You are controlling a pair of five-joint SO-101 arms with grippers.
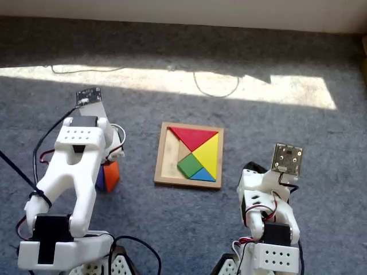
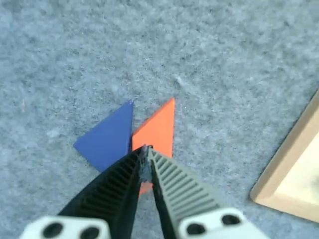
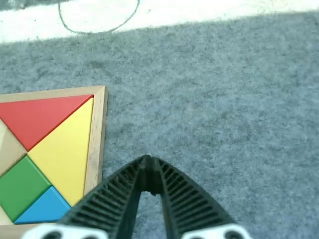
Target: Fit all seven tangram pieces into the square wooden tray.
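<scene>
- The orange parallelogram lay flat on the grey carpeted tabletop, directly under the tips of the left pincer.
- It looked like a thin painted wooden piece. I judge it light and stiff, not fragile, with smooth faces that may slip.
- Because it lay flat, the best hold seemed to be across two of its edges, near the middle, with the tips pressed a little into the carpet.
- The dark blue triangle lay just beside the tips, and one of its edges touched the orange piece. That side was blocked for a finger.
- The left pincer was closed, its jaws meeting at the tips, and nothing could be seen between them. It would have to open before any grasp.
- The square wooden tray lay well apart from the left pincer, between the two arms.
- In the tray lay a red triangle, a yellow triangle, a green square and a light blue triangle. Bare wood remained on the side toward the left pincer.
- The right pincer was closed and empty, above the carpet near the tray's corner.
</scene>
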